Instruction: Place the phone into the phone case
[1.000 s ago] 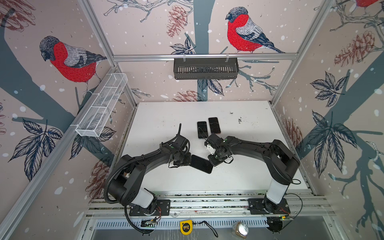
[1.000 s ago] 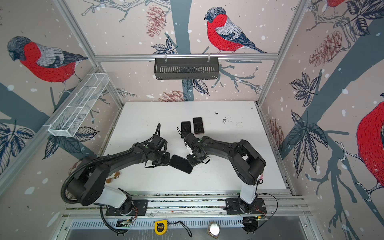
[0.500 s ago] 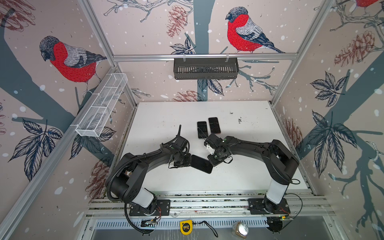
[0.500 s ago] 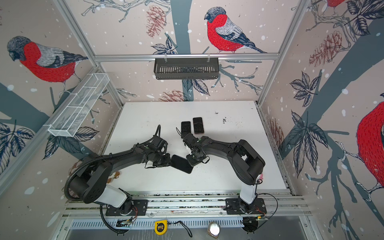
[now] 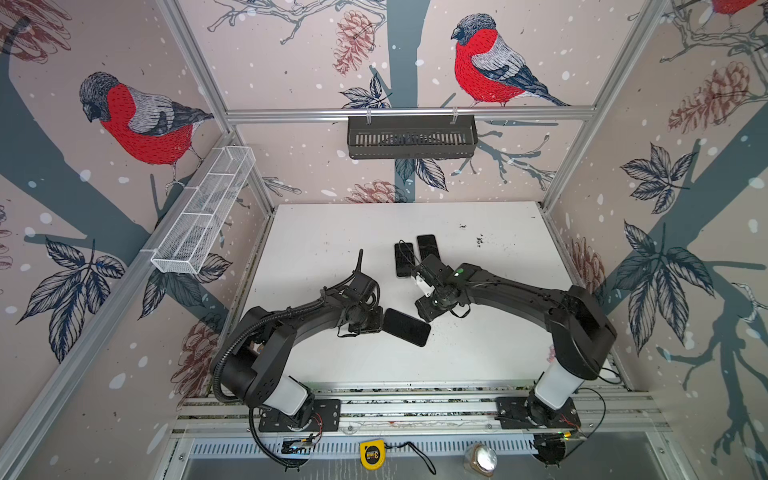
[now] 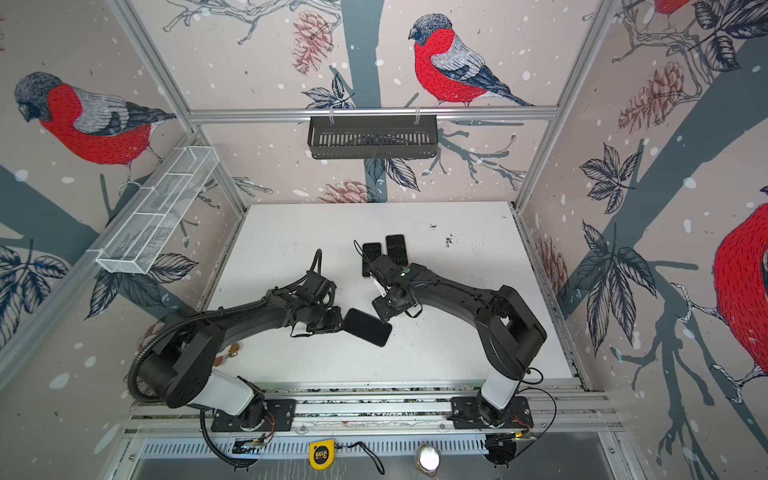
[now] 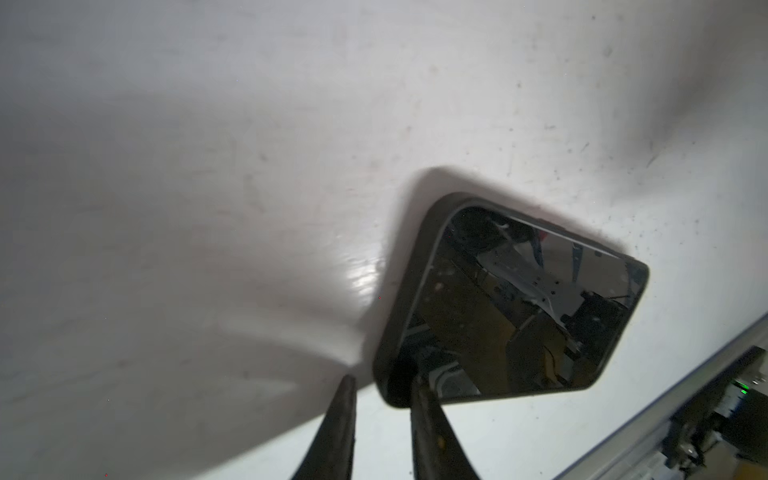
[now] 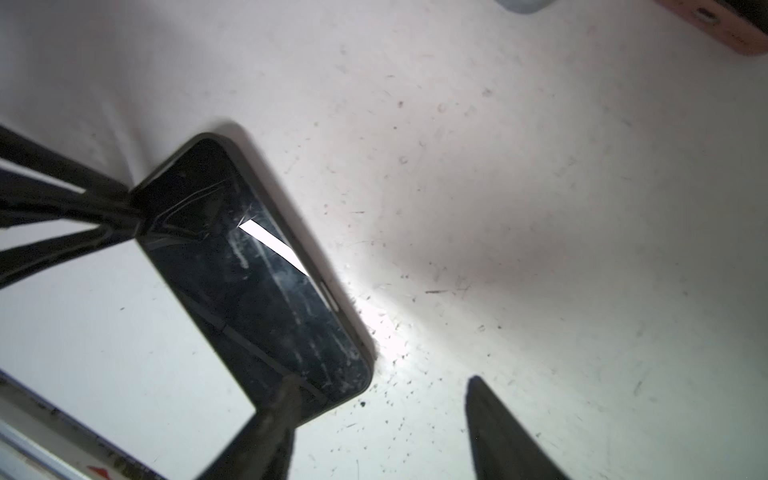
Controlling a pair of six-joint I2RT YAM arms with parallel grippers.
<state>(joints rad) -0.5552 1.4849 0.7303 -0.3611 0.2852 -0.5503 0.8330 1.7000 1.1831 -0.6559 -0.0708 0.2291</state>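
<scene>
Part of the left wrist footage, toward the lower right, is being filled by the phone (image 7: 511, 307), which is being framed all round by the black rim of the case (image 7: 411, 282). It is being carried inside that case, screen up. One corner is being clamped between the nearly closed fingers of the left gripper (image 7: 382, 381).

In both top views the phone is being held low over the front middle of the table (image 5: 332, 232), between the two arms. Whether it is being rested on the surface cannot be told.

The right gripper (image 8: 382, 380) is being held with jaws wide apart, one finger (image 8: 274, 415) over the phone's far corner and the other over bare table, with nothing being gripped.

Two dark slabs (image 5: 404, 259), phones or cases, are being seen side by side further back. A black basket (image 5: 411, 137) is being carried on the rear rail and a white mesh tray (image 5: 203, 216) on the left wall. Their contents cannot be made out.
</scene>
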